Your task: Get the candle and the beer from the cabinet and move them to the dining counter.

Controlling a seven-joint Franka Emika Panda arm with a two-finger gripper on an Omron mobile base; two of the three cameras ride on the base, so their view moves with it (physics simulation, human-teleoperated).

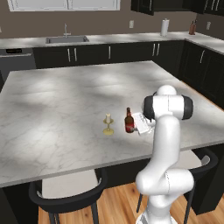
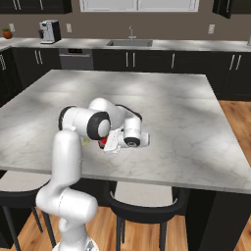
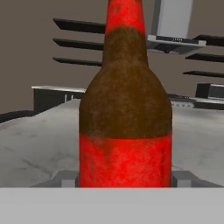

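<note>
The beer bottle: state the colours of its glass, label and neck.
The beer bottle has dark brown glass, a red label and a red-topped neck, seen best in the hand view.

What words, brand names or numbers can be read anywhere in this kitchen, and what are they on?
None can be read.
Beer bottle: its red label is a plain mottled red, with no letters or numbers.
Dishwasher panel: a few faint light marks, too small to read.
Coffee machine on the back worktop: no lettering can be made out.
</note>
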